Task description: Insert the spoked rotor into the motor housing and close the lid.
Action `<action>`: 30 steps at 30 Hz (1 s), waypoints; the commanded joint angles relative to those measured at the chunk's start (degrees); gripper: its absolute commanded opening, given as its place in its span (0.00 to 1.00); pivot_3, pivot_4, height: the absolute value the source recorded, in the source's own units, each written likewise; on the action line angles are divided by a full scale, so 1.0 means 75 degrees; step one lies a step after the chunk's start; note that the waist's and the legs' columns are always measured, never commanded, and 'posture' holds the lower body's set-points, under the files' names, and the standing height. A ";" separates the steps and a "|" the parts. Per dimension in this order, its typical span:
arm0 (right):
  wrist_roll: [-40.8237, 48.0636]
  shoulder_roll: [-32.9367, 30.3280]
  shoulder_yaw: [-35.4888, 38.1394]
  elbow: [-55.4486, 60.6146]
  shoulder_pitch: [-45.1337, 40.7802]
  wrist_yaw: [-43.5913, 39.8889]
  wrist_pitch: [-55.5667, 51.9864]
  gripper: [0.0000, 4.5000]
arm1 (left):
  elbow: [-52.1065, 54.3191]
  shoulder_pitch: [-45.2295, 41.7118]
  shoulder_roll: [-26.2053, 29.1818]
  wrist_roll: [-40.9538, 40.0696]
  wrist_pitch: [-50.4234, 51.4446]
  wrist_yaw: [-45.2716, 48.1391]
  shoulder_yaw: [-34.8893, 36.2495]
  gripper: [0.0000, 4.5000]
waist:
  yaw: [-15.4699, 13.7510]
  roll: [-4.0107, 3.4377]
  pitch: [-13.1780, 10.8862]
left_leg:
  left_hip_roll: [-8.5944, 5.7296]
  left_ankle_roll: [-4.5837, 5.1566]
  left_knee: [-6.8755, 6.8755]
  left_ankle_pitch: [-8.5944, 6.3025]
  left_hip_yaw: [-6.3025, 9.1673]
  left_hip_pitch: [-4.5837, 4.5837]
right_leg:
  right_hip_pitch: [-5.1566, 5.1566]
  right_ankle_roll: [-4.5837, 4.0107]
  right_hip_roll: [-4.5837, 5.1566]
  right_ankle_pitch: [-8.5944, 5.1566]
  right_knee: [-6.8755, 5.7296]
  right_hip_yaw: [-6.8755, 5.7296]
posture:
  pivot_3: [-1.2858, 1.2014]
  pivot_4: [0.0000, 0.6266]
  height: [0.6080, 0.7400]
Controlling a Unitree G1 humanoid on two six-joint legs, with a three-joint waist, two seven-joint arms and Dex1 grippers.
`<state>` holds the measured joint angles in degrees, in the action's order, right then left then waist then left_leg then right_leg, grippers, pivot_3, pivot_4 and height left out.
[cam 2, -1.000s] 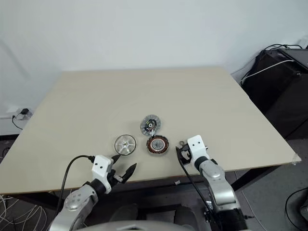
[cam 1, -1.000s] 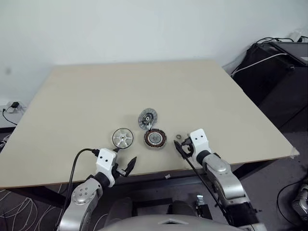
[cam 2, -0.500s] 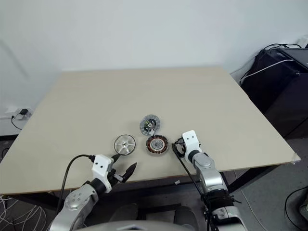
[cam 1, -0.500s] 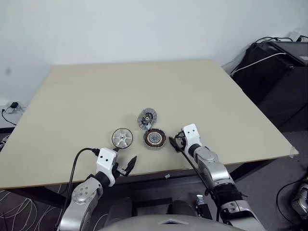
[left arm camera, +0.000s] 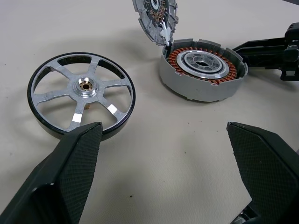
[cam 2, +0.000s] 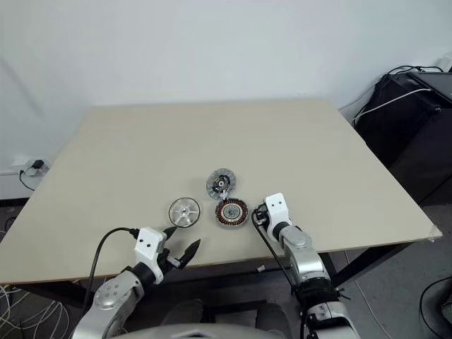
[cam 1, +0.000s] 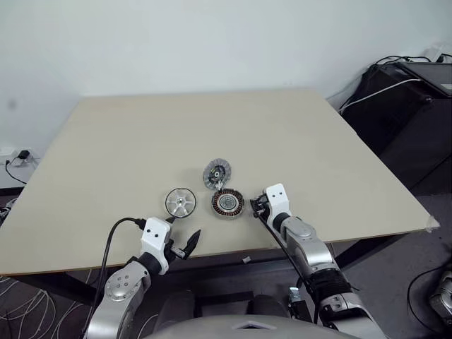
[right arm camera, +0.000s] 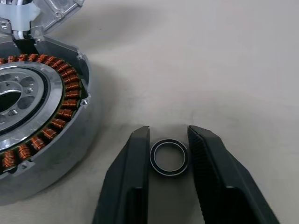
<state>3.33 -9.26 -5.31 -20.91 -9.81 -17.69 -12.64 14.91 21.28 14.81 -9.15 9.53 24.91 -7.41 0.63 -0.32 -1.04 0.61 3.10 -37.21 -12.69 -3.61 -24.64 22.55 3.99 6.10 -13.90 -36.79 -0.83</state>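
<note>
The spoked rotor [cam 1: 181, 202] lies flat on the table, a shiny silver wheel [left arm camera: 80, 100]. To its right sits the motor housing [cam 1: 227, 203] with copper windings [left arm camera: 203, 70] showing. The lid [cam 1: 217, 173] stands tilted up at the housing's far edge [left arm camera: 155, 18]. My left gripper [cam 1: 182, 230] hovers open near the table's front edge, just short of the rotor [left arm camera: 163, 126]. My right gripper [cam 1: 253, 207] rests on the table right beside the housing. Its fingers [right arm camera: 168, 130] press both sides of a small dark metal ring [right arm camera: 169, 157].
The beige table [cam 1: 212, 127] carries nothing else. A black cable runs from my left wrist [cam 1: 113, 236]. Dark equipment with cables [cam 1: 409, 106] stands off the table's right side.
My right gripper has moved left toward the housing, sunk to the table and closed around the small ring. The left gripper has stayed put.
</note>
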 commanded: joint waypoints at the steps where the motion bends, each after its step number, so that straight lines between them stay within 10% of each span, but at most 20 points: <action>1: 0.0069 -0.0049 0.0131 0.0529 0.0205 -0.0035 -0.0060 0.30 | 0.0422 -0.0093 0.0004 -0.0005 -0.0020 -0.0043 -0.0017 1.00 | -0.0001 -0.0002 0.0001 | 0.0000 0.0000 0.0001 0.0000 0.0000 -0.0001 | 0.0001 0.0000 0.0000 0.0000 0.0000 0.0000 | 0.52 0.00 1.00; 13: 0.0083 0.0042 -0.0557 0.3116 0.0411 -0.0377 -0.0631 0.30 | 0.0413 -0.0171 -0.0019 -0.0009 0.0049 -0.0036 -0.0065 1.00 | 0.0019 -0.0011 -0.0007 | 0.0006 -0.0001 0.0004 0.0000 0.0001 -0.0004 | 0.0011 0.0000 -0.0006 -0.0002 -0.0002 0.0003 | 0.52 0.00 1.00; 30: -0.0097 -0.0180 -0.0173 0.2360 0.0215 -0.0116 -0.0521 0.30 | 0.0614 0.0103 -0.0033 -0.0025 0.0103 -0.0177 -0.0062 1.00 | 0.0009 -0.0007 -0.0010 | 0.0003 -0.0002 0.0007 -0.0001 -0.0003 -0.0006 | 0.0013 -0.0001 -0.0002 -0.0002 0.0003 0.0003 | 0.52 0.00 1.00</action>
<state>2.61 -10.27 -8.06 -2.86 -7.49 -19.28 -17.70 16.23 22.25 14.74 -9.16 10.74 23.75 -7.52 0.70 -0.38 -1.12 0.63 3.09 -37.15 -12.70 -3.63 -24.69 22.65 3.98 6.08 -13.91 -36.77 -0.81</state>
